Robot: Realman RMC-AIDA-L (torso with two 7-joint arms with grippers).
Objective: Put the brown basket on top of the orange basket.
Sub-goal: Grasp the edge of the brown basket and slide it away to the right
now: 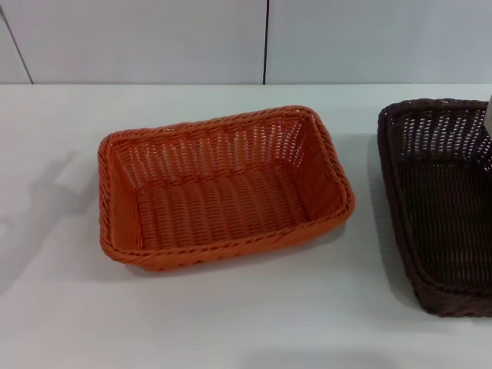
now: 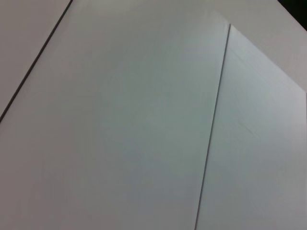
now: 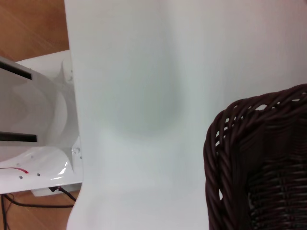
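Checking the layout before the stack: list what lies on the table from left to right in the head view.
Bare white table → orange basket, empty → a strip of bare table → brown basket, empty and cut off by the right edge of the view. The two baskets sit apart, not touching.

We see the brown basket (image 1: 438, 204) cut off at the head view's 3 o'clock edge, its right side and far corner out of sight. The right wrist view catches only one braided corner of it (image 3: 259, 163). A pale sliver at 3 o'clock (image 1: 488, 115) is too little for us to identify. Neither end effector shows its fingers.
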